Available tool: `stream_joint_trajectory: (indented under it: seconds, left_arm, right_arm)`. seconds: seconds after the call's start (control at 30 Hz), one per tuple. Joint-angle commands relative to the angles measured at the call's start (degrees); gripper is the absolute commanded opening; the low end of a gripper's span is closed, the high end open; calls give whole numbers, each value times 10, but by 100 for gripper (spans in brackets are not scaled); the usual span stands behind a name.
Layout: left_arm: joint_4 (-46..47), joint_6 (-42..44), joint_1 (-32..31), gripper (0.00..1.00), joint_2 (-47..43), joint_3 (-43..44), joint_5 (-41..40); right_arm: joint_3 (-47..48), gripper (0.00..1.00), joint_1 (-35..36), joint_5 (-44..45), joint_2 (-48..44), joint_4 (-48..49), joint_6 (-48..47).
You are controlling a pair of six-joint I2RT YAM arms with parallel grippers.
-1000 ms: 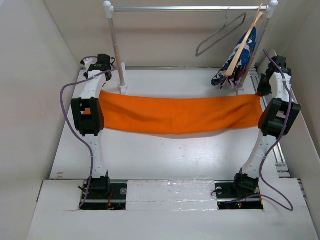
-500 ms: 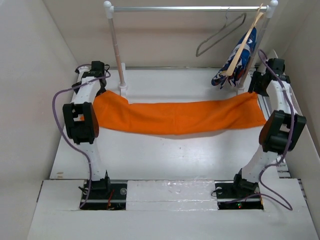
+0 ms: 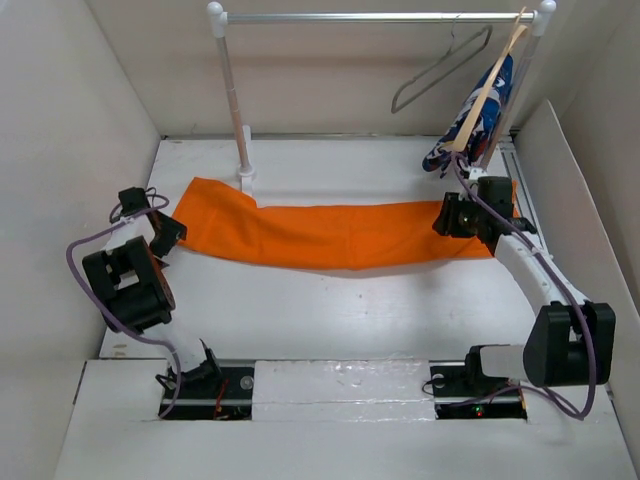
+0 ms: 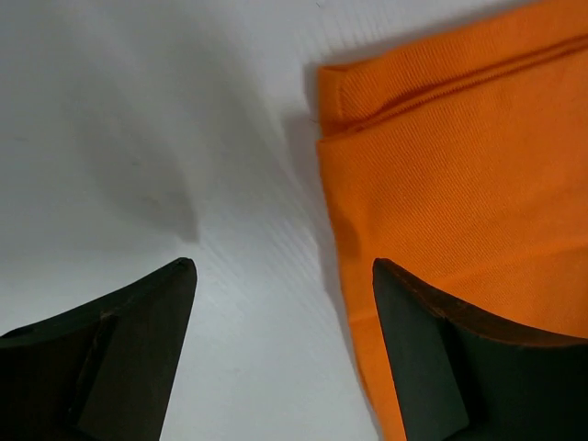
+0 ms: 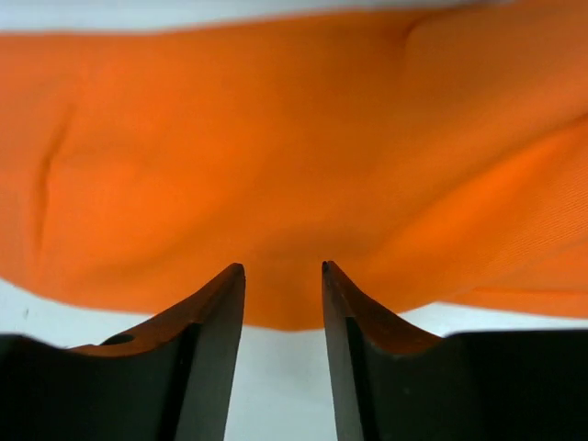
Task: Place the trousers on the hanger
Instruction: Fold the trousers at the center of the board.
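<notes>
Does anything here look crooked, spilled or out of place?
The thin wire hanger dangles lopsided on the rail, its bar slanting steeply. The orange trousers lie flat on the table, left end kinked toward the back. Nothing looks spilled or torn.

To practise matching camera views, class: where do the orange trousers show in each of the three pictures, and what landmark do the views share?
Top external: trousers lie flat across the middle.
Left wrist: trousers on the right side, corner at top.
Right wrist: trousers fill the upper two thirds.
Shared landmark: the white table beneath.
</notes>
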Motion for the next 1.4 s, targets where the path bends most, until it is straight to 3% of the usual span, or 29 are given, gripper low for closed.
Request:
stream_joint_trajectory:
  seconds: [0.0,0.13,0.2,0.23,0.27,0.3,0.37,0.5,0.67,0.83,1.0,1.03,1.07,1.1,1.13,1.2,1.37]
  left_arm:
    - [58,-10,-6,73,28,-9,74]
    - [89,-18,-6,71,51,-15,76]
    - [79,-21,-6,62,78,-1,68]
    - [77,-21,-6,55,87,5,62]
    - [72,-22,-6,33,105,19,55]
    - [64,-25,-6,19,111,25,54]
    - [51,-21,-6,0,127,46,55]
    - [32,-11,-6,0,94,45,26]
    - [20,-2,-6,0,40,36,1]
    - [24,-10,-6,0,30,38,17]
    - [16,-8,-6,0,26,46,26]
    - [14,-7,-6,0,26,48,26]
    - [11,-7,-6,0,25,50,25]
    - [10,-9,-6,0,23,50,25]
    - [7,-7,-6,0,22,53,6]
    - [-8,-8,-6,0,15,58,-12]
    - [-80,-27,-6,0,-11,93,-111]
  right_arm:
    - [-26,46,8,-58,-24,16,-6]
    - [-48,52,2,-63,-48,9,-18]
    - [-47,53,-12,-57,-51,-4,-25]
    - [-49,56,-21,-62,-52,-5,-24]
    - [-54,56,-32,-68,-52,-4,-23]
    - [-63,59,-58,-72,-50,-3,-19]
    - [-69,63,-94,-73,-45,-6,-7]
    - [-86,83,-220,-109,3,34,40]
    - [-79,81,-355,-121,94,105,148]
    - [-60,76,-361,-59,138,119,175]
    - [-5,75,-361,-46,241,128,198]
    - [2,73,-361,-45,255,126,201]
    - [11,65,-361,-47,269,125,199]
    - [29,41,-356,-49,286,125,197]
    - [37,33,-356,-49,293,125,198]
    - [57,0,-356,-49,301,105,185]
    - [19,0,-395,9,223,64,149]
